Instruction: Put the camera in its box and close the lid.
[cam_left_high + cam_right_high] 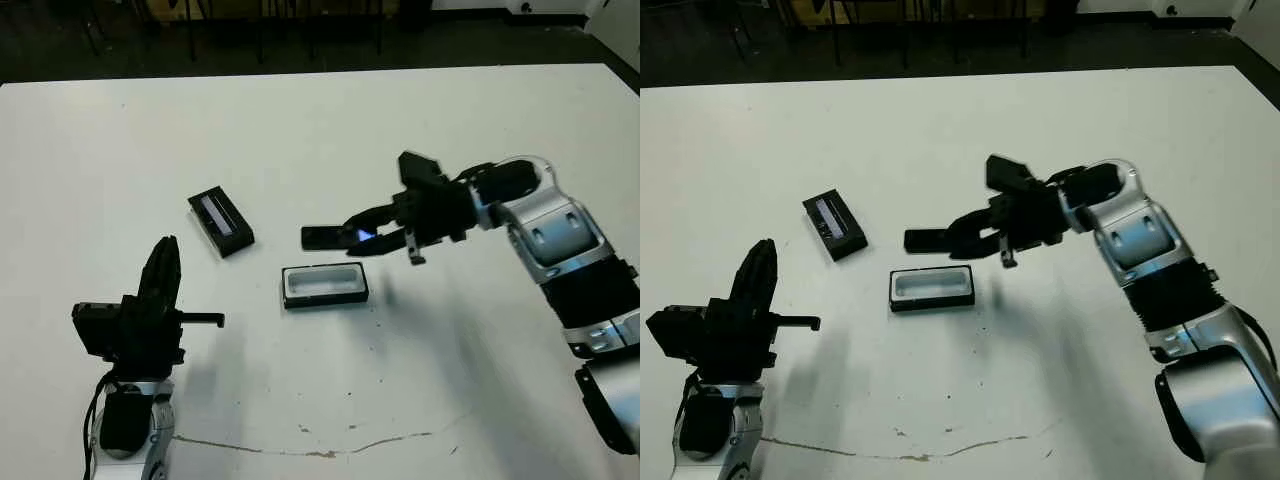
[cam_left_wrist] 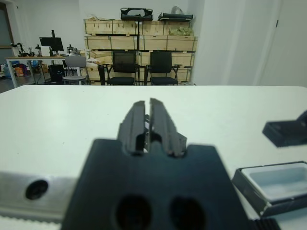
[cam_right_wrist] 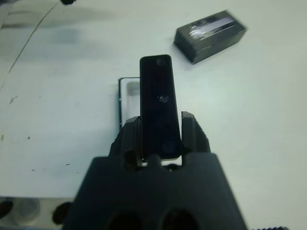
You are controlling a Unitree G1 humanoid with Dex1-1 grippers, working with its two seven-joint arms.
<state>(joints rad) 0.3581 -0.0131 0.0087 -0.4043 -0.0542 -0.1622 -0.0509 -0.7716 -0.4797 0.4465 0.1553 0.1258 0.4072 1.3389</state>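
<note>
Partway through. Camera [image 1: 330,237] lifted off the table [image 1: 300,130], gripped at one end in the right claw [image 1: 372,238], its free end sticking out level above the far edge of the box [image 1: 324,285]. Box open on the table, white lining bare, nothing inside. Lid [image 1: 221,222] lying on the table beside the box on the robot's left, apart from it, grey stripe up, untouched. Left claw [image 2: 148,125] pinched nearly shut on nothing, idling near the table's front edge. Still to do, by the look of it: lower the camera into the box, release, fetch the lid, seat it on top.
</note>
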